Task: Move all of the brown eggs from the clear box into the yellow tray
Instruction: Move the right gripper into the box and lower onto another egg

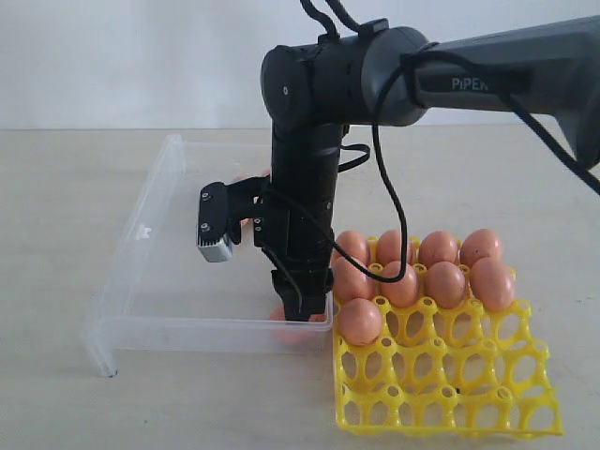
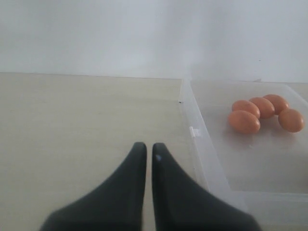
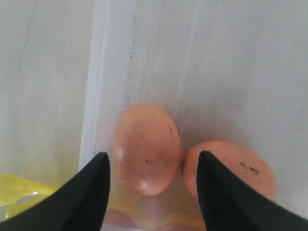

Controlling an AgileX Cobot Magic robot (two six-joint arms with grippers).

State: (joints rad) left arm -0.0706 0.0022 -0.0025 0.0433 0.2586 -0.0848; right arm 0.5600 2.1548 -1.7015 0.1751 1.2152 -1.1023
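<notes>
Beige tabletop [image 1: 56, 234]; neighbour egg [image 3: 246, 162], clear box wall [image 3: 96, 96] beside right tool [image 3: 153, 156]

Right wrist view: one finger [image 3: 226, 192] covers part of a brown egg [image 3: 240, 166]; yellow tray [image 3: 19, 192] cut off at the picture's edge. Exterior view: right arm [image 1: 309, 187] masks eggs inside the clear box [image 1: 141, 244].

Clustered brown eggs [image 2: 262, 108] (in clear box [image 2: 204, 159])
</notes>
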